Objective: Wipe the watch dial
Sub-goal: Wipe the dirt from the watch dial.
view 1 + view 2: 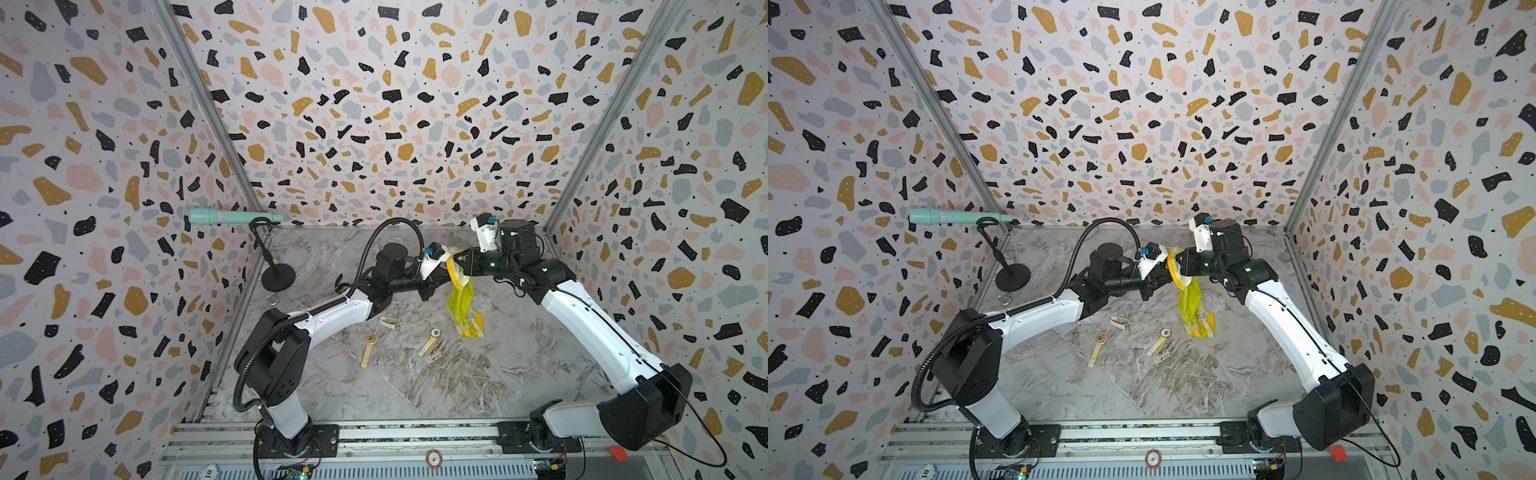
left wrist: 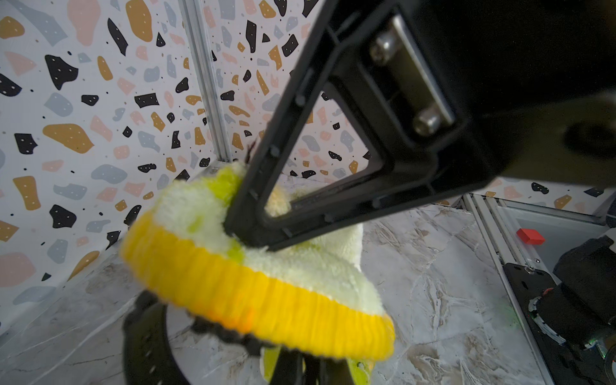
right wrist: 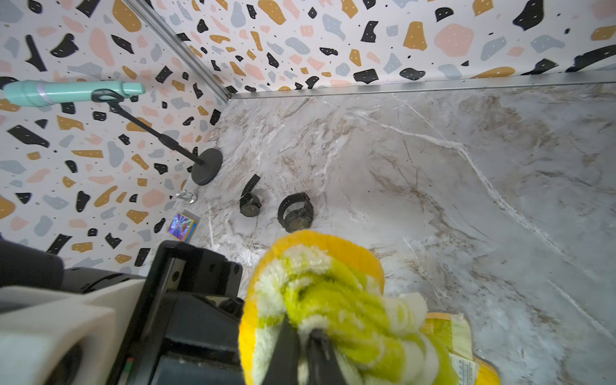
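Note:
Both arms meet above the back middle of the marble table (image 1: pixel 415 386). My right gripper (image 3: pixel 306 333) is shut on a fluffy yellow-and-green cloth (image 3: pixel 333 286), which it presses down from above; its black finger (image 2: pixel 253 213) digs into the pile. The cloth (image 1: pixel 459 307) hangs from the grippers to the table. Below it, my left gripper (image 2: pixel 303 360) is shut on what looks like a black watch. Only the strap loop (image 2: pixel 143 333) shows, and the dial is hidden under the cloth (image 2: pixel 266 293). In both top views the cloth lies between the left gripper (image 1: pixel 442 276) (image 1: pixel 1163 278) and the right gripper (image 1: pixel 457 264) (image 1: pixel 1177 264).
Two gold watches (image 1: pixel 370 340) (image 1: pixel 433 334) and a pale one (image 1: pixel 390 322) lie mid-table. Two black watches (image 3: pixel 250 205) (image 3: pixel 296 213) lie near the left wall, by a mint microphone (image 1: pixel 232 217) on a black stand (image 1: pixel 277 276). A small shiny card (image 3: pixel 182 226) lies near them.

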### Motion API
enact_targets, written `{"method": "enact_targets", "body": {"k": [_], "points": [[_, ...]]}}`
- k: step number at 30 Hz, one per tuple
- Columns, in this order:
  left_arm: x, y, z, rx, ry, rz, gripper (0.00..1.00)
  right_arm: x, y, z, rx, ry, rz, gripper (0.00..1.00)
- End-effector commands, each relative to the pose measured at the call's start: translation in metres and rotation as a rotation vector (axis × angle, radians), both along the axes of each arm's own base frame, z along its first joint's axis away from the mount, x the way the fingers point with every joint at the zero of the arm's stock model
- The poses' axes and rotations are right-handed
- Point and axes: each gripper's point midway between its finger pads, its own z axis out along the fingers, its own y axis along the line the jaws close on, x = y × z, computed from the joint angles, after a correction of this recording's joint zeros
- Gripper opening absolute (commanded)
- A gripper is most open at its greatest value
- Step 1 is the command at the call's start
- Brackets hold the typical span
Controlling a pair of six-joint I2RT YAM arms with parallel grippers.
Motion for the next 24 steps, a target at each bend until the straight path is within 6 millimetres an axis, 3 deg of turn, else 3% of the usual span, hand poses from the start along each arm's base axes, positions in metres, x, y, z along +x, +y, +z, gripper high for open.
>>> {"method": "enact_targets", "body": {"k": [1, 14, 24], "points": [[-0.016, -0.013, 0.077, -0.156, -0.212, -0.097, 0.0, -0.003, 0.001, -0.023, -0.107, 0.036, -0.019, 0.0], [-0.014, -0.012, 0.1, -0.213, -0.235, -0.107, 0.0, -0.003, -0.044, -0.077, -0.155, 0.153, -0.169, 0.0], [-0.014, -0.009, 0.086, -0.189, -0.212, -0.095, 0.0, -0.005, -0.102, -0.057, -0.109, 0.125, -0.288, 0.0]]}}
